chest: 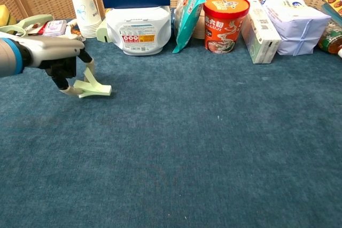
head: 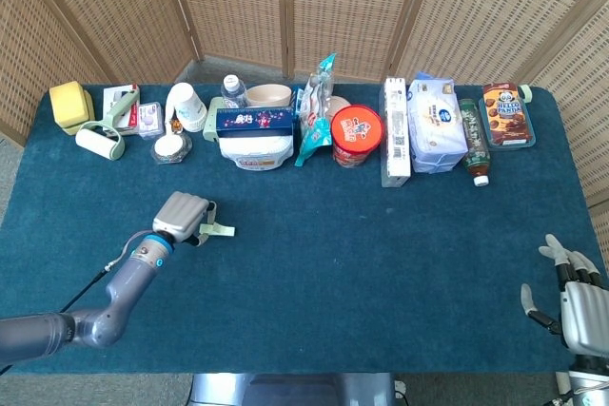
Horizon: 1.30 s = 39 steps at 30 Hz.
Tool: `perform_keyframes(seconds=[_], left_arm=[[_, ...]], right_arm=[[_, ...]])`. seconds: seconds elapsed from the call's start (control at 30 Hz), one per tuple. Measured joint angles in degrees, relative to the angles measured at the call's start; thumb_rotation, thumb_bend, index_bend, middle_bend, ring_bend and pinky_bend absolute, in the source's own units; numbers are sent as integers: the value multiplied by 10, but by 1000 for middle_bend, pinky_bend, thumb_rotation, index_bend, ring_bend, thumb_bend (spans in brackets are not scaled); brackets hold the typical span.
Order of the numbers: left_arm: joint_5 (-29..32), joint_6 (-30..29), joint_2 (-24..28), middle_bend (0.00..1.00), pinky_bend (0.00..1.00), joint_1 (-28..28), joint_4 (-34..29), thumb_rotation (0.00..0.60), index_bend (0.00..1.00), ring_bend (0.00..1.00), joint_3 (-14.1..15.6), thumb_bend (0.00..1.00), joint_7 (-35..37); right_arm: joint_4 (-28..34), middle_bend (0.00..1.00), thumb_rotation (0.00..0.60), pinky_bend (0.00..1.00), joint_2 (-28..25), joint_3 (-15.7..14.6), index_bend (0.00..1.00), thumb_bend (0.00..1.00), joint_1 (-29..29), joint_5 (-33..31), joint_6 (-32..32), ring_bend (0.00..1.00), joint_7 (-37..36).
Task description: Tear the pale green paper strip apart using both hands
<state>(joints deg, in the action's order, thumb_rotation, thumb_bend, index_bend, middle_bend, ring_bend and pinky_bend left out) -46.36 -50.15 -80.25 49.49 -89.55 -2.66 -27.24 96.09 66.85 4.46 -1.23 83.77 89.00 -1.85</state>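
Left hand [chest: 63,68] pinches pale green paper strip [chest: 92,86], folded, its end jutting right of the fingers, low over the table [head: 314,263]. Open cloth stretches right. Right hand [head: 569,297] at the table's near right corner, fingers spread, holding nothing.

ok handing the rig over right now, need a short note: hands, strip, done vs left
Left hand: fingers pinch the near-left end of the pale green paper strip, which is bent upward at the fingers; its free end looks to be just off the blue tablecloth.
Right hand: open, fingers spread, at the near right corner of the table, well apart from the strip and holding nothing.
Strip: front-left area of the table, in front of the white tub; appears to be in one piece.
Done: the left hand has a grasp on the strip.
Left: bring the right hand across, grip the free end, pull apart to tear.
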Motion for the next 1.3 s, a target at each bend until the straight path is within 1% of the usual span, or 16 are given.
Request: perform_keyframes(seconds=[0.27,0.4,0.5,0.6,0.73,0.87,0.9,0.93,1.03,1.07,1.1,1.13,1.17,1.23,1.27,1.3], left_arm=[[-65,-11,50,1000,1000,-22,-33,600,668,1000,-1,464,49],[-114,-19,87,1000,1000,-40,-57,600,669,1000,-1,463,91],[-152,-22,121,1000,1000,-54,-75,600,668,1000,0,463,130],[-184,-22,154,1000,1000,-66,-95,600,668,1000,2,463,162],[-221,-21,198,1000,1000,-78,-123,600,668,1000,3,462,200],[-254,-19,239,1000,1000,-87,-149,600,668,1000,2,460,238],[-263,-19,249,1000,1000,-89,-155,600,668,1000,2,460,245],[-270,-18,256,1000,1000,-91,-159,600,669,1000,2,460,250],[-288,-16,277,1000,1000,-94,-172,600,668,1000,1,459,267],[-294,-16,283,1000,1000,-95,-176,600,668,1000,0,459,274],[-302,-15,291,1000,1000,-96,-180,600,668,1000,-1,458,284],[-309,-15,297,1000,1000,-96,-182,600,668,1000,-1,458,291],[-316,-15,303,1000,1000,-97,-185,600,668,1000,-2,459,297],[-331,-13,317,1000,1000,-98,-189,600,668,1000,-5,459,310],[-336,-12,321,1000,1000,-98,-190,600,668,1000,-6,459,314],[-340,-10,325,1000,1000,-98,-192,600,668,1000,-7,458,319]], right_arm=[[-2,278,490,172,3,1,19,464,9,0,-14,166,-4],[-1,278,490,172,7,4,19,464,20,5,-24,166,-9],[0,315,490,173,9,6,19,464,27,8,-31,172,-18],[-2,400,489,207,11,9,19,464,36,11,-41,217,-35],[-7,513,489,281,15,14,24,464,53,19,-57,322,-67],[-13,622,489,414,22,19,55,464,76,34,-74,458,-102],[-15,666,488,463,25,20,68,464,84,40,-77,511,-111],[-16,705,488,510,27,22,90,464,89,45,-79,564,-117],[-19,834,487,670,35,23,226,450,106,62,-88,738,-137],[-20,891,488,731,37,23,286,428,111,68,-92,803,-143],[-22,926,488,767,40,23,323,405,120,76,-96,840,-152],[-22,969,487,821,42,23,393,363,126,82,-100,895,-157],[-23,994,487,881,44,23,478,323,133,88,-104,945,-163],[-24,1000,485,961,48,22,579,269,148,99,-114,993,-169],[-25,1000,485,987,50,22,610,249,153,102,-118,1000,-168],[-25,1000,485,995,52,22,618,240,158,104,-121,1000,-166]])
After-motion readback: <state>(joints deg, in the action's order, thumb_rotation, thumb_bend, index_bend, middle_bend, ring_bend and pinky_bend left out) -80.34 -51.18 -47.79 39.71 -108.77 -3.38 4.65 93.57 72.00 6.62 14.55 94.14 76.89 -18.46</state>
